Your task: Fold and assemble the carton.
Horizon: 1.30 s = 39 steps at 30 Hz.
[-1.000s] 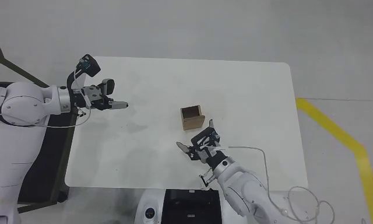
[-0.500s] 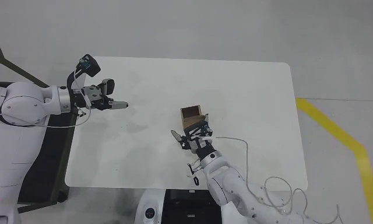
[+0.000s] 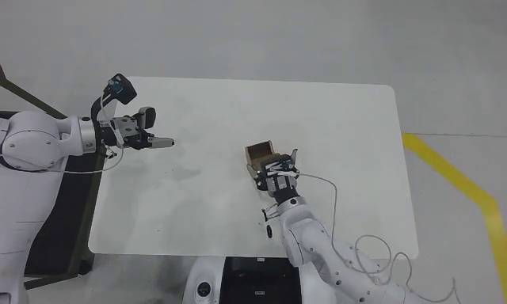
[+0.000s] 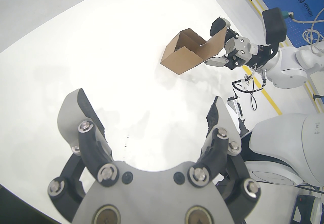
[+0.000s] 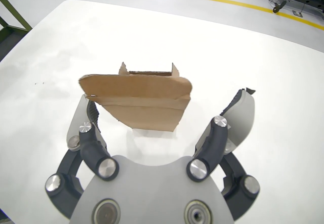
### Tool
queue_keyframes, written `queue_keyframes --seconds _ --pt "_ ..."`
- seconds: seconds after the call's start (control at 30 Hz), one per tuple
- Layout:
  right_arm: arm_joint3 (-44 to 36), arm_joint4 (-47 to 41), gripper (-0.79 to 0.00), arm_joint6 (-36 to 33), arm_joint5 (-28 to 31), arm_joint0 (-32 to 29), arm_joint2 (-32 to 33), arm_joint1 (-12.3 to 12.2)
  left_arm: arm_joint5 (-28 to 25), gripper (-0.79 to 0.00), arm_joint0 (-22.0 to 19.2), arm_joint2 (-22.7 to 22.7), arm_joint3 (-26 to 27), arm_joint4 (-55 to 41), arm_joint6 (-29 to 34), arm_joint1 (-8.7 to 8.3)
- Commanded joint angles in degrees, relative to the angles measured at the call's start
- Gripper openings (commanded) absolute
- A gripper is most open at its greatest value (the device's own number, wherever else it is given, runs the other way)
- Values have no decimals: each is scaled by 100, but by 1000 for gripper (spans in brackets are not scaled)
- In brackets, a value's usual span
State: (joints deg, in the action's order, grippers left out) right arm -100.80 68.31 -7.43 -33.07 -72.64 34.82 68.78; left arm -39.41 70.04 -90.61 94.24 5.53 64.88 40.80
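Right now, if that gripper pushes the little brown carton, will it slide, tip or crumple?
Probably light: the carton is thin cardboard, open-topped and seemingly empty, so it may well slide on the smooth table. Its raised flap, standing inside the open right gripper, would likely bend at its crease first.

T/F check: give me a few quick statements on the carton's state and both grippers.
1. The carton sits on the white table with its top open. True.
2. The right gripper is clamped shut. False: its fingers are apart, with the raised flap between them.
3. The left gripper holds the carton. False: it is empty, well away from the carton.
4. The left gripper's fingers are open. True.
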Motion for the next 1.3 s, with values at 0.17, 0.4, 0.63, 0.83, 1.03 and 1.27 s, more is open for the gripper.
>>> queue_keyframes --seconds 0.17,0.4,0.63,0.83,1.03,1.27 --pt "-238 333 0 -89 49 -384 406 -78 0 0 0 0 0 0 0 0" --pt "-624 799 0 -272 27 -998 958 -224 0 0 0 0 0 0 0 0" --pt "-877 805 0 -344 200 -1515 1615 -331 0 0 0 0 0 0 0 0" --pt "-1072 847 0 -273 441 -1827 2112 -393 0 0 0 0 0 0 0 0" --pt "-1231 454 0 -227 1187 -1918 2352 -403 0 0 0 0 0 0 0 0" --pt "-830 -377 0 -132 1994 -1617 2324 -316 0 0 0 0 0 0 0 0"
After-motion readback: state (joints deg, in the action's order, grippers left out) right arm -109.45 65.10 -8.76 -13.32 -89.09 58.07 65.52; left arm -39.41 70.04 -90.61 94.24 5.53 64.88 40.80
